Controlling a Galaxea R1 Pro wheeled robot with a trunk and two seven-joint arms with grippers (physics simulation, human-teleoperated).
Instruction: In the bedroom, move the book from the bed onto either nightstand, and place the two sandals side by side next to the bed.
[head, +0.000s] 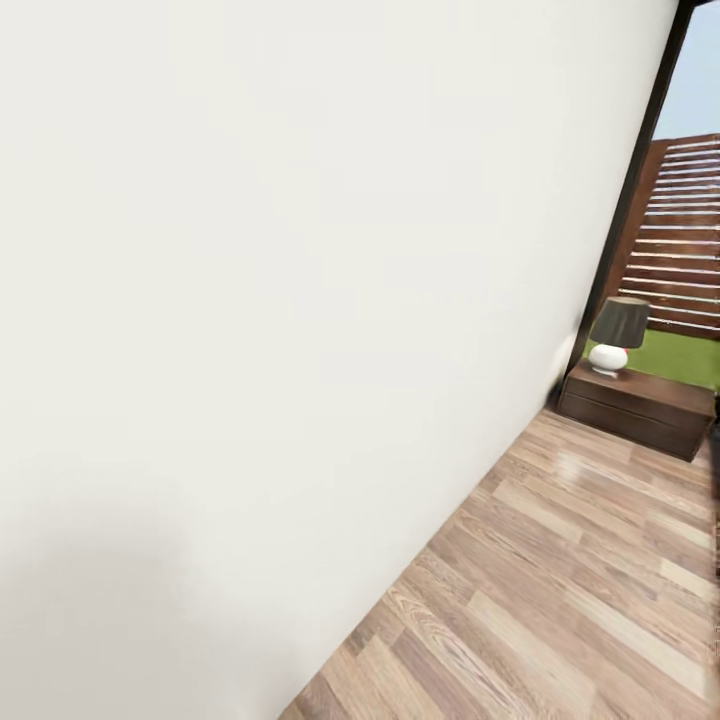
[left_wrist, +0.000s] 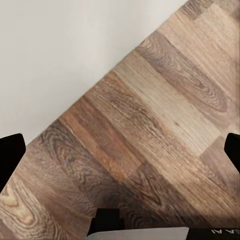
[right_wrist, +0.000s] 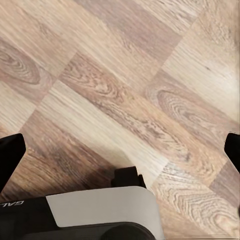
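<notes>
- Both grippers, left gripper (left_wrist: 120, 150) and right gripper (right_wrist: 120, 150), hang wide and empty over wood floor (head: 560, 600).
- No book or sandals in sight; you face the wall (head: 280, 300), with a low cabinet (head: 638, 408) and lamp (head: 617, 335) at right.
- Judging ahead: the book is thin and light, so pinch its edge; the sandals are floppy, so grip the sole.

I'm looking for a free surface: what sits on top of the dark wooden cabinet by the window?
A table lamp with a white round base and dark grey shade stands on the low dark-brown wooden cabinet. The top's far right end is cut off by the picture's edge.

Bright, even daylight; glossy floor (head: 560, 580) shows soft glare, faint shadow on the wall (head: 250, 350).
</notes>
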